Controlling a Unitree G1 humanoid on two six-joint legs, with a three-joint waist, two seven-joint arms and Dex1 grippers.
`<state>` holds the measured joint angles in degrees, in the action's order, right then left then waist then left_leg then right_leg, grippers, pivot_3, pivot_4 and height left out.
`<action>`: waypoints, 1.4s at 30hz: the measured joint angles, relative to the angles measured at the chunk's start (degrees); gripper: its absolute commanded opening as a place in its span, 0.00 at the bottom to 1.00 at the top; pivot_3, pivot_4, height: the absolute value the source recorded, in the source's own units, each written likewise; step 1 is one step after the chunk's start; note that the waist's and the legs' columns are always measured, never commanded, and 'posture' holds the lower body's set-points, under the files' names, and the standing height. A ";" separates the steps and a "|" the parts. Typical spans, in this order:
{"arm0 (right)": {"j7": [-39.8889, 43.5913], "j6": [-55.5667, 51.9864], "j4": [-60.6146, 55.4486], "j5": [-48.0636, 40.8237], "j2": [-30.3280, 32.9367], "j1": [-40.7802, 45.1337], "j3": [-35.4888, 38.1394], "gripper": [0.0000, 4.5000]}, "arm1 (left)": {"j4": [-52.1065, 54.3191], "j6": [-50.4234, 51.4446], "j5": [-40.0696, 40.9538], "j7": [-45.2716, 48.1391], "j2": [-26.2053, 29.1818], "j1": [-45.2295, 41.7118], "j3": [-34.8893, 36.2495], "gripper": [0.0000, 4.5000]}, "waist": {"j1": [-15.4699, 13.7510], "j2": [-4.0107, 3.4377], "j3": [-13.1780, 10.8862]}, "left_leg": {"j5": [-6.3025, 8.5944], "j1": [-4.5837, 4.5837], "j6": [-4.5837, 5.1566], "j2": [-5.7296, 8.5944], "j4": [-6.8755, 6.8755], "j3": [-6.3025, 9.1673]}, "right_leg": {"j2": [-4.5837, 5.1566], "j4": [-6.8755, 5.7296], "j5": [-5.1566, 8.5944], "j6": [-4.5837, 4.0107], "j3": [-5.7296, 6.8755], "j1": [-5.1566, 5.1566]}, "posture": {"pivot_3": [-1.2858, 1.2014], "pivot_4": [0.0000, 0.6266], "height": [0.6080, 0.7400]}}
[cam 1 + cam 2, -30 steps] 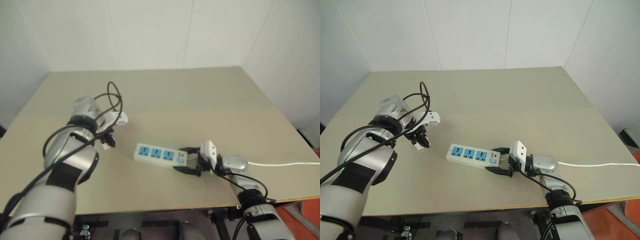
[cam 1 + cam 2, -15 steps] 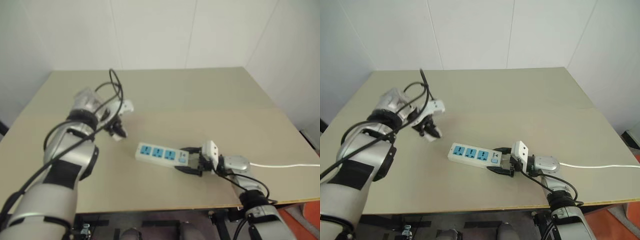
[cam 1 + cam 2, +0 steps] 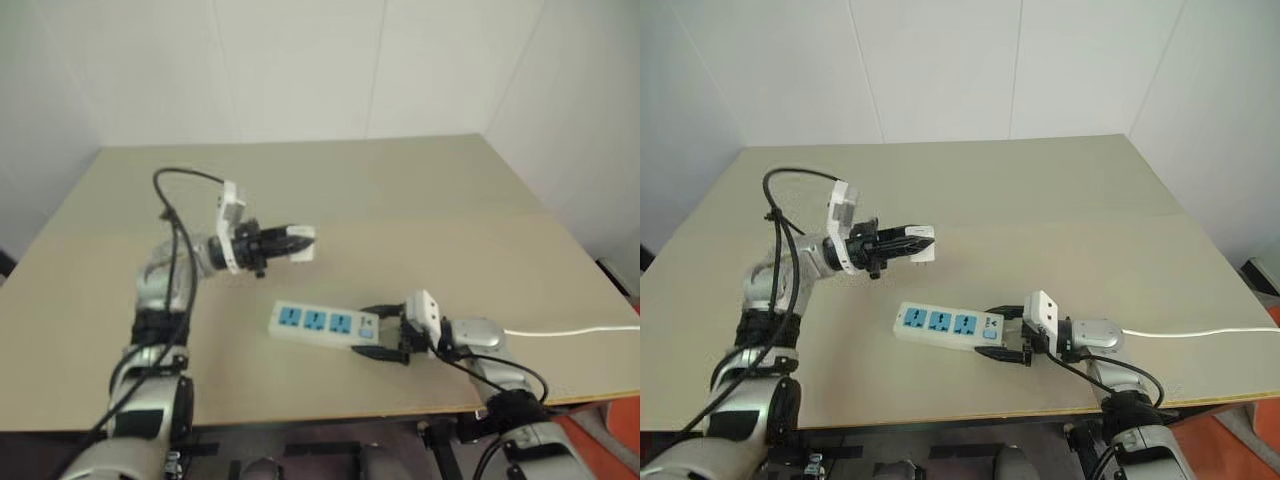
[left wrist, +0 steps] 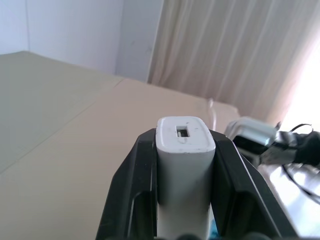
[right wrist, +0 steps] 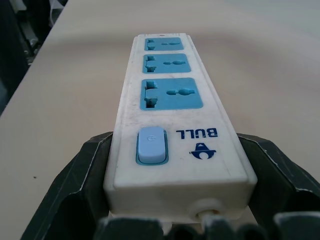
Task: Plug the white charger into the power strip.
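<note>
Power strip (image 3: pixel 947 325) lies flat on the beige table (image 3: pixel 1060 210), three blue socket faces up, its switch end turned toward the robot's right side and a white cable (image 3: pixel 1200 333) trailing off that end to the table's right edge. The right gripper (image 3: pixel 1008 334) is at that switch end, one black finger on each long side of the strip, pressed against the casing; from the right wrist view the blue switch (image 5: pixel 151 144) and a printed logo sit just ahead of the fingers, and the strip fills the gap between them, so it is gripping the strip

White charger (image 3: pixel 923 243) is up in the air, clear of the table, behind the strip's left half, apart from the strip. The left gripper (image 3: pixel 912 241) holds it, clamped tight on its two sides with the arm reaching across level from the left. In the left wrist view the charger's end face with a small slot (image 4: pixel 182 133) points up, black fingers (image 4: pixel 142 175) snug against both flanks. Black cable (image 3: pixel 790 190) loops above the left forearm
</note>
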<state>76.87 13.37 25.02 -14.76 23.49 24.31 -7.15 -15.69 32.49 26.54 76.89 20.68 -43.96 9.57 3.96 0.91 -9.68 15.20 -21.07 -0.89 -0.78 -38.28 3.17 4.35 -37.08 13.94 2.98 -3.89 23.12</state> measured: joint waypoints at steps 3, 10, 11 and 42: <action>0.79 0.33 1.02 0.27 -0.85 1.22 -1.42 0.76 | 3.73 3.35 3.20 -1.01 -0.19 2.52 -0.84 0.22 | 0.06 0.00 0.03 | 0.00 0.03 0.00 -0.01 0.00 0.00 | -0.01 0.02 0.00 0.00 0.00 -0.01 | 0.52 0.24 1.00; 2.43 2.47 6.16 1.55 -3.28 4.72 -2.82 0.76 | 8.13 6.42 9.39 -0.45 0.04 9.58 -2.16 0.22 | 0.63 0.03 0.08 | 0.00 0.25 0.00 -0.06 0.09 -0.03 | -0.08 0.07 0.00 -0.01 -0.05 -0.08 | 0.52 0.24 1.00; 2.43 2.76 6.98 1.75 -3.81 5.21 -2.83 0.76 | 9.32 4.02 9.39 0.49 0.03 11.57 -2.45 0.22 | 0.79 0.04 0.09 | 0.00 0.29 0.00 -0.07 0.11 -0.06 | -0.08 0.11 0.00 -0.01 -0.06 -0.07 | 0.52 0.24 1.00; 3.32 3.69 10.02 2.24 -4.72 6.49 -3.01 0.76 | -6.14 -21.14 2.26 13.37 1.60 12.08 -10.85 0.22 | 0.31 0.13 0.14 | 0.02 0.88 0.02 -0.06 0.24 -0.05 | -0.08 0.43 0.02 -0.08 -0.04 -0.73 | 0.52 0.24 1.00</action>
<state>80.19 17.06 35.04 -12.52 18.77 30.80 -10.16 -21.83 11.35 28.80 90.26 22.28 -31.88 -1.28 4.28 1.04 -9.55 15.22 -20.18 -0.87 -0.84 -38.04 3.12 4.27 -36.66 13.96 2.90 -3.93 22.39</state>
